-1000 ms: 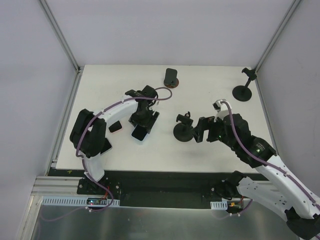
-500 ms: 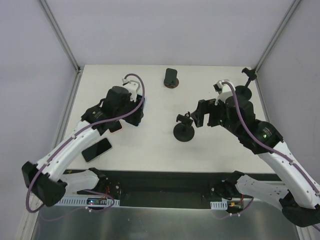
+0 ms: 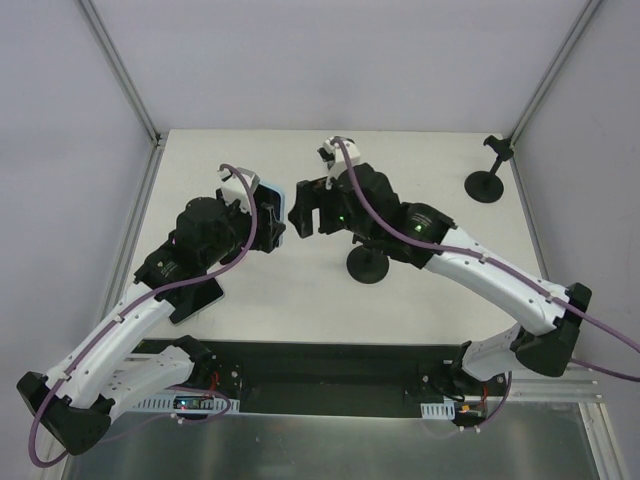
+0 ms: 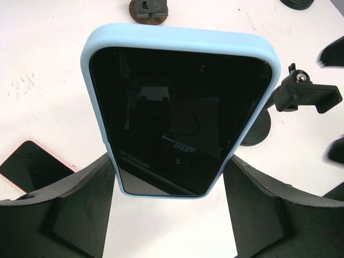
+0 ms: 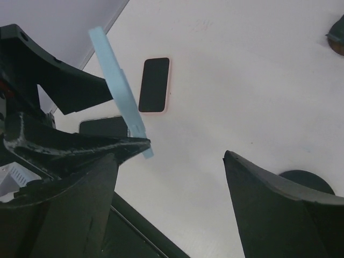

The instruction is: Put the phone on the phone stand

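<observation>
A phone (image 4: 180,115) in a light-blue case, dark screen facing the camera, stands upright between the fingers of my left gripper (image 4: 169,161), which is shut on its lower sides. In the top view the phone (image 3: 277,197) is held above the table's middle left by the left gripper (image 3: 265,215). My right gripper (image 3: 303,207) hangs open just right of it. From the right wrist the phone's edge (image 5: 119,94) is thin and tilted, left of the open right gripper (image 5: 171,157). The black phone stand (image 3: 368,264) stands under the right arm, its clamp (image 4: 303,97) empty.
A pink phone (image 5: 155,84) and a black phone (image 3: 196,299) lie flat on the table at the left. A second black stand (image 3: 487,182) is at the back right. A small holder on a brown base (image 4: 148,8) stands at the back centre.
The right arm has swung left across the table until its gripper is next to the held phone, and its jaws have narrowed a little. The left arm has turned the phone towards it.
</observation>
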Robot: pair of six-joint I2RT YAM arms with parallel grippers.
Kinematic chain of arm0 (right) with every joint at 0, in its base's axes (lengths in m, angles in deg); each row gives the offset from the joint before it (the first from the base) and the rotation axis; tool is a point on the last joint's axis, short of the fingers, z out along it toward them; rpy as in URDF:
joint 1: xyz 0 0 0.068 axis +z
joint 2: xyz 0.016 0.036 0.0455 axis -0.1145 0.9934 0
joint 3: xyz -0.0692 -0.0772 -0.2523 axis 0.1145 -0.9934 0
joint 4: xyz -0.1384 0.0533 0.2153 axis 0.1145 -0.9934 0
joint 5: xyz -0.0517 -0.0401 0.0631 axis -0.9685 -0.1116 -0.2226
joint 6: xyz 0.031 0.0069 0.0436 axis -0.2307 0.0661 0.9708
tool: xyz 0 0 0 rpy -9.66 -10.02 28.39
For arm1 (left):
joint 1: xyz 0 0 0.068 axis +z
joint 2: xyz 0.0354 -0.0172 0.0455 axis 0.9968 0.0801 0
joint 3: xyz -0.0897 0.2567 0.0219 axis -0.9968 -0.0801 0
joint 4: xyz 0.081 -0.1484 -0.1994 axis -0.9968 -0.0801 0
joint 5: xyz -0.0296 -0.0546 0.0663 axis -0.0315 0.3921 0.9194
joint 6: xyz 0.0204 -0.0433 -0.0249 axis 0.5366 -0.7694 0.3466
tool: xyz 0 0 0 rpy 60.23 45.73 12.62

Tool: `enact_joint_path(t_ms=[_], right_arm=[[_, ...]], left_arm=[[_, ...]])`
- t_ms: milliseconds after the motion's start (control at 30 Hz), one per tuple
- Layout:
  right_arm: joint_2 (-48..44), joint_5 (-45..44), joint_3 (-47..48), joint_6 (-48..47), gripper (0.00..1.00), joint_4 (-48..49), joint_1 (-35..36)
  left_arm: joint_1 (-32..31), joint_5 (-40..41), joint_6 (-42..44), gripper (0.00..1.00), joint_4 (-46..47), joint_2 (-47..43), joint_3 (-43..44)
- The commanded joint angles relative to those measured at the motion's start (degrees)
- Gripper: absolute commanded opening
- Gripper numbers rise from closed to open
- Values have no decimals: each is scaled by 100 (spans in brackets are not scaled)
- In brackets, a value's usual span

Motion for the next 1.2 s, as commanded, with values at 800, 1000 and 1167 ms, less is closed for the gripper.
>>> enact_joint_path(t_ms=[800,1000,1167], right_arm=[[87,1127,-768,-539,1,2211,265],[-1302,2574,-1962,-1286,1,2193,-148],[-2250,3334,-2421,-1585,1,1851,-377]], left_arm=[[-23,-2051,32,23,1060,-69,-32],[-23,-3213,-47,70,1298,53,-50],[-23,-5216,-231,63,1412,597,179]])
